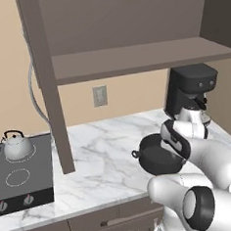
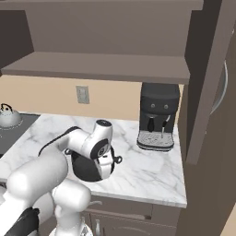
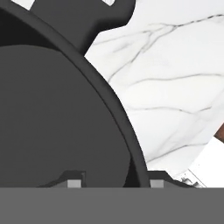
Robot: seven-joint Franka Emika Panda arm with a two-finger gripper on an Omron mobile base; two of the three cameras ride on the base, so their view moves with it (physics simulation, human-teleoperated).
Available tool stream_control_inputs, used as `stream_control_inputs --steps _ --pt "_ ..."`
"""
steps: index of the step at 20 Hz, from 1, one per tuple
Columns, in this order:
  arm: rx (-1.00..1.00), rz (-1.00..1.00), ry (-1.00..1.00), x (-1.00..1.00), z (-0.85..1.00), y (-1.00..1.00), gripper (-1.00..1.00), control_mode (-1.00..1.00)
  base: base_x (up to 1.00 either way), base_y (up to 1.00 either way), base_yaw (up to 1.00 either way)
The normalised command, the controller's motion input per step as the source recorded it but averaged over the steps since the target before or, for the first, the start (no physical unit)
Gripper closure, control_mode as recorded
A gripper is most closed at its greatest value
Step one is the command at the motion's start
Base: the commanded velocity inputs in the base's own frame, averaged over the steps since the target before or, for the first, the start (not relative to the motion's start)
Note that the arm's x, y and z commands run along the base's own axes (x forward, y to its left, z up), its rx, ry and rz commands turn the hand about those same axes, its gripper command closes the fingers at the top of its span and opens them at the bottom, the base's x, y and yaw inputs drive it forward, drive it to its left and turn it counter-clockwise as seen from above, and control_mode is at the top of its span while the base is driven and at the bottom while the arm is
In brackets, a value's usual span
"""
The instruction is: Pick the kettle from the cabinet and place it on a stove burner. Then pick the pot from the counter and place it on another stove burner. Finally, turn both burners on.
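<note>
The dark round pot stands on the white marble counter with the arm's hand lowered onto its right rim. In the hand view my gripper straddles the wall of the pot: one fingertip is inside with a gap to the wall, and the other is right against the outside. The jaws are open. The silver kettle sits on a back burner of the dark stove. The cabinet shelf is bare.
A black coffee machine stands on the counter just behind and right of the pot. An open cabinet door hangs edge-on between stove and pot; another door stands at the right. A ring burner lies in front of the kettle.
</note>
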Motion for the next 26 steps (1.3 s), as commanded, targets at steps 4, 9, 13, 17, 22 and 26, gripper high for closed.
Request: stream_control_inputs --steps 4,9,13,17,22,26 --pt "0.0 0.0 0.02 0.0 0.0 0.0 1.0 -1.0 0.0 0.0 0.0" --pt "0.0 -0.01 -0.01 -0.02 0.06 -0.01 1.0 -1.0 0.0 0.0 0.0" --pt "0.0 -0.08 -0.03 -0.03 0.31 0.0 1.0 -1.0 0.0 0.0 0.0" --pt "0.0 -0.1 -0.07 -0.16 0.4 0.0 1.0 -1.0 0.0 0.0 0.0" --pt "0.0 -0.04 -0.01 -0.17 0.37 0.0 1.0 -1.0 0.0 0.0 0.0" --pt "-0.01 -0.04 0.0 -0.23 0.45 0.0 1.0 -1.0 0.0 0.0 0.0"
